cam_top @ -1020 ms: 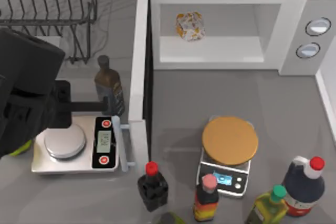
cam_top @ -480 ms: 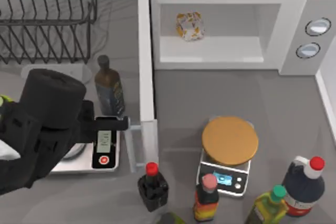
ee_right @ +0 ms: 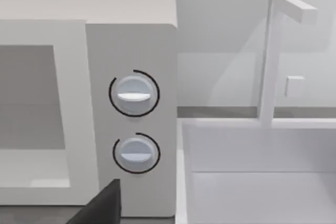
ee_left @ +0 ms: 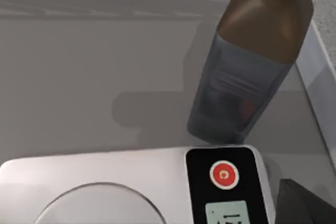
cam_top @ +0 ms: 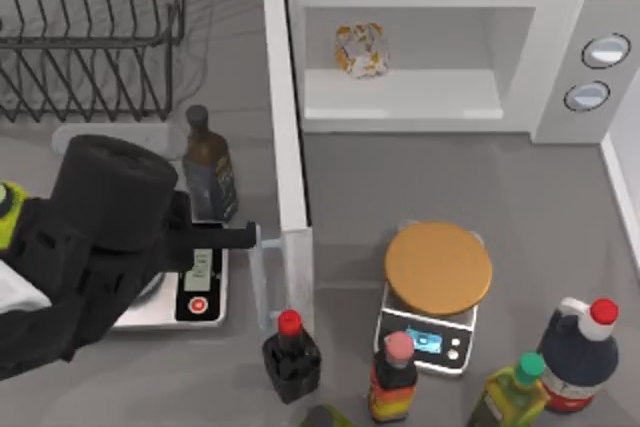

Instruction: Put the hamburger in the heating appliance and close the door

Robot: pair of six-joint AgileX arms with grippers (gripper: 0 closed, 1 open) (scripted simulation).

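The microwave (cam_top: 440,57) is a boxy white shell with a smooth, pale cavity and a grey side panel carrying two round silver knobs (ee_right: 134,94). Inside the cavity, toward its left half, sits the hamburger (cam_top: 360,49), a small lumpy, faceted ball, cream-white with yellow-orange patches. The door (cam_top: 290,137) stands open, swung out toward the front of the table and seen edge-on from above as a long, flat white slab; its pale bar handle (cam_top: 263,277) juts from the outer face near the free end.

The left gripper (cam_top: 245,238) is a matte black, blocky assembly at the table's left, with its dark tips reaching to the handle at the door's outer face. Whether its fingers are apart or together cannot be told. The hamburger lies at about 1 o'clock from that gripper, well apart from it and on the far side of the door.

Under the left arm rests a flat silver scale (ee_left: 131,187) with a round pan and a glossy black panel bearing a red button. A dark brown glass bottle (cam_top: 208,165) with squared shoulders stands just behind it. A black wire rack (cam_top: 95,32) sits at 10 o'clock on the table. The right wrist view faces the microwave's knob panel.
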